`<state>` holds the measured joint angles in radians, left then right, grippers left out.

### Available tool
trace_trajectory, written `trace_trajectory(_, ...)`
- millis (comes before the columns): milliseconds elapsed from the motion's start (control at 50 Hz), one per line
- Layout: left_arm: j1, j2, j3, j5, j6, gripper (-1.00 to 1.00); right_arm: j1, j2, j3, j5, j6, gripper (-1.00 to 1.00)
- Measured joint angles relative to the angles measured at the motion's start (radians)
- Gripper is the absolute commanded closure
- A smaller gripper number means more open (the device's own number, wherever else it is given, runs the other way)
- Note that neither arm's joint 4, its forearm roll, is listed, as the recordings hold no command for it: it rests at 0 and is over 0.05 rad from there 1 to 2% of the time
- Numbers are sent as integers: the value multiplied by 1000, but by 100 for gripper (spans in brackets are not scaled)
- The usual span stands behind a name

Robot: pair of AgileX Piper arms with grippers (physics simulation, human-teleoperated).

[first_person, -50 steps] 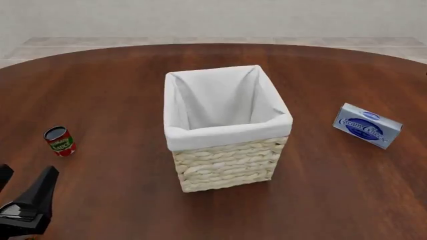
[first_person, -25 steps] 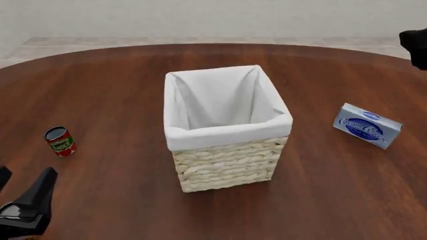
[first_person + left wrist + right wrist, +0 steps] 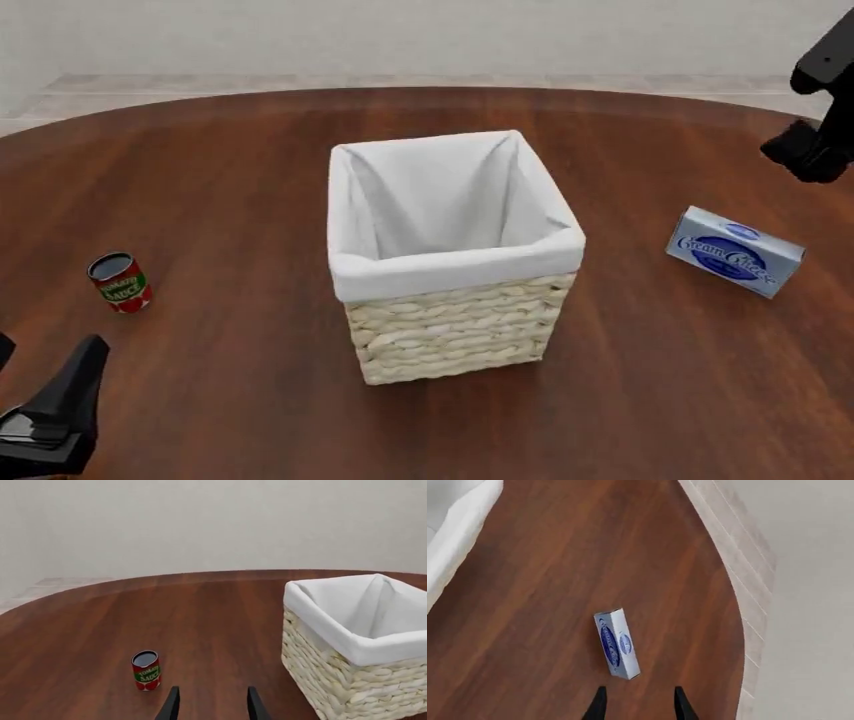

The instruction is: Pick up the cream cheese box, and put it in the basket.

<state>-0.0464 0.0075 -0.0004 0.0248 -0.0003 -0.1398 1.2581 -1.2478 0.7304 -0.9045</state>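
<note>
Nearest the camera: left gripper (image 3: pixel 47 405) parked low at the near-left table edge, fingers apart with nothing between them. It reads as idle, since the target sits on the other side.

Next out: tomato sauce can (image 3: pixel 119 282) upright on the table (image 3: pixel 240 180), just ahead of the left gripper and well apart from everything else. Not part of this job; looks like a distractor.

Centre: basket (image 3: pixel 451 330) standing upright, mouth open to the top, white liner folded over the rim. Nothing visible inside. A drop from above should be enough.

Right side: cream cheese box (image 3: pixel 735 251) on the table, well apart from the basket, standing on a long edge with its printed face towards the camera. Not yet grasped.

Farthest: right gripper (image 3: pixel 637 702) is up in the air beyond the box, near the right frame edge. Its wrist view shows the fingers spread, empty, with the box between and ahead of the tips. My read: it is lining up for a descent. The box's narrow width suits the gap.
</note>
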Motion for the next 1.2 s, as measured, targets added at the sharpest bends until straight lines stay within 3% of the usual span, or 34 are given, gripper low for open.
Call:
trace_trajectory(260, -9, -4, 0, -5, 23, -100, -51, 123, -51, 57, -187, -100)
trace_trajectory(600, -10, -5, 0, -4, 36, -100, -68, 274, -119, 99, -306, -100)
trace_trajectory(900, -23, -6, 0, -4, 65, -100, -111, 334, -38, 27, -450, -100)
trace_trajectory(1100, -31, -4, 0, 8, 43, -100, -79, 373, -74, 25, -450, -100)
trace_trajectory(1200, -32, -5, 0, 13, 35, -100, -66, 403, -122, 42, -419, -100)
